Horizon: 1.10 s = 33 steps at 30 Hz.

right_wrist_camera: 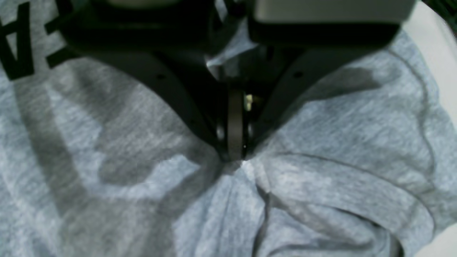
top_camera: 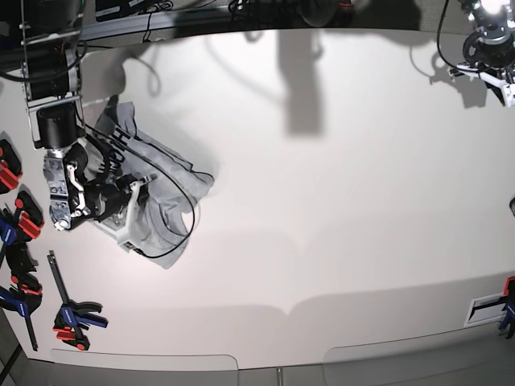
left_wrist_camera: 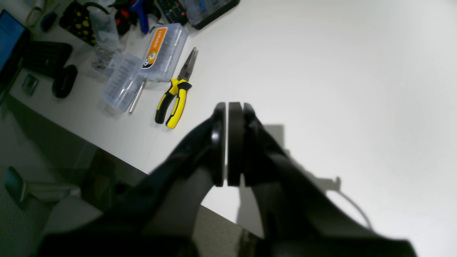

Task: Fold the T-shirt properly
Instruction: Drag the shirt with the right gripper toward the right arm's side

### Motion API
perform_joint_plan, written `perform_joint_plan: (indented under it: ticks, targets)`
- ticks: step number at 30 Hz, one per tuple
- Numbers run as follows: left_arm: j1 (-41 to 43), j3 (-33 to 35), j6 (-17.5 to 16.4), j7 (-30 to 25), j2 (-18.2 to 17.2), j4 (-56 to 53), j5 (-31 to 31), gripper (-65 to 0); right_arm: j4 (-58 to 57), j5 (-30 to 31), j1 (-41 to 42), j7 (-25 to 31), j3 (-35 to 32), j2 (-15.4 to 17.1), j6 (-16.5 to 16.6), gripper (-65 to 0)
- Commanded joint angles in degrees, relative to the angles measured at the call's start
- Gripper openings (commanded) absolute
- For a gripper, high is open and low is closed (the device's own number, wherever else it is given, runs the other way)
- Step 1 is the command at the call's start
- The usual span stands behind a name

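The T-shirt [top_camera: 165, 189] lies crumpled in a heap at the left of the white table [top_camera: 322, 201]. Its grey fabric [right_wrist_camera: 321, 150] fills the right wrist view, with black letters [right_wrist_camera: 18, 50] at the top left. My right gripper [right_wrist_camera: 234, 151] is raised a little above the table with the bunched cloth and is shut on a pinch of it; in the base view it [top_camera: 133, 211] sits on the heap's left side. My left gripper [left_wrist_camera: 226, 142] is shut with nothing between its pads, hovering over bare table near an edge. Its arm [top_camera: 487, 44] is at the far right corner in the base view.
Yellow-handled pliers [left_wrist_camera: 176, 94] and clear plastic parts boxes [left_wrist_camera: 162, 51] lie on the table in the left wrist view, with a keyboard [left_wrist_camera: 46, 57] and clutter behind them. Several clamps [top_camera: 24, 265] lie along the left edge in the base view.
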Motion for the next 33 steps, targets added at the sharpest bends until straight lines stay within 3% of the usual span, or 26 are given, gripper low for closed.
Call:
perform_joint_plan:
  ticks: [1, 7, 13, 22, 27, 33]
  targets:
    - [0.3, -0.5, 0.0, -1.4, -0.8, 1.0, 0.7, -65.0, -0.4, -2.6, 0.0, -3.5, -0.1, 0.6, -0.3, -65.0]
    - [0.3, -0.5, 0.0, -1.4, -0.8, 1.0, 0.8, -65.0, -0.5, 1.3, -1.9, -8.9, -0.1, 0.6, -0.3, -65.0]
    - [0.3, -0.5, -0.6, -1.4, -0.8, 1.0, 0.8, -65.0, -0.5, 1.7, -4.6, -11.3, 2.0, 0.6, -6.5, -65.0]
    - [0.3, -0.5, -0.7, -1.4, -0.8, 1.0, 0.8, -65.0, -0.5, 1.7, -11.9, -14.6, 21.3, 0.6, -10.7, -65.0]
    - [0.3, -0.5, -2.2, -1.4, -0.8, 1.0, 0.8, -65.0, -0.5, 1.8, -16.2, -17.1, 31.3, 0.6, -10.6, -65.0]
    - [0.3, -0.5, -2.8, -1.4, -0.8, 1.0, 0.7, -65.0, -0.4, 2.6, -19.4, -18.6, 37.6, 0.6, -7.4, -65.0]
